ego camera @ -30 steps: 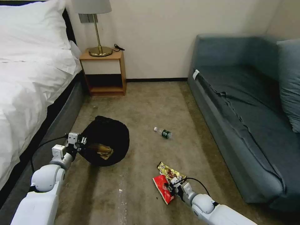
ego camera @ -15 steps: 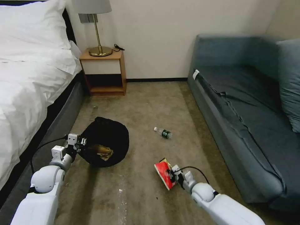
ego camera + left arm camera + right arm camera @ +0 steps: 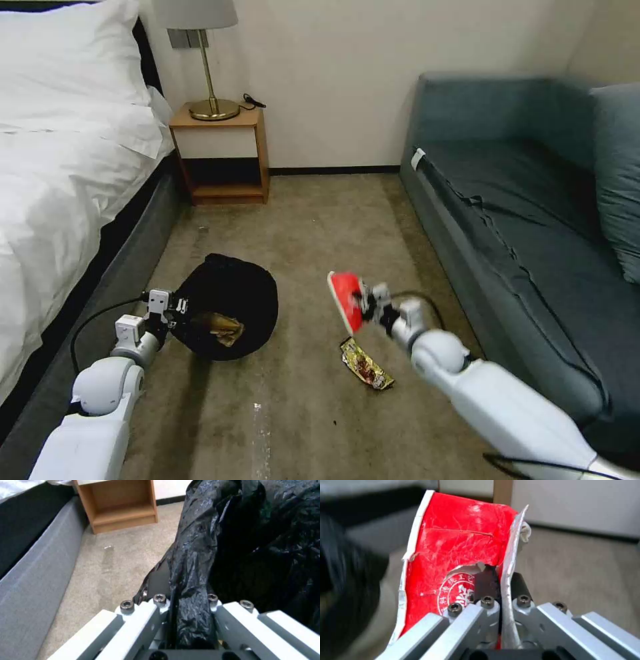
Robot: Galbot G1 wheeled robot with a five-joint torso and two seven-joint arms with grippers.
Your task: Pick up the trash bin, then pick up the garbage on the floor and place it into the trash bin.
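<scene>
Red snack packet (image 3: 342,303) clamped in my right end effector (image 3: 364,308); my left end effector (image 3: 175,311) grips the trash bin (image 3: 230,313) rim.

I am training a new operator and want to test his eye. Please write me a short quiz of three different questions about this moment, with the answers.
1. True or false: the left gripper is shut on the rim of the trash bin.
2. What does the right gripper hold? A) the small bottle B) the red snack packet C) the lamp
3. Fill in: the gold-brown wrapper lies on the ____, below the right arm.

Key: 1 true, it clamps the black bag at the rim. 2 B, pinched at its edge, off the floor. 3 floor.
</scene>
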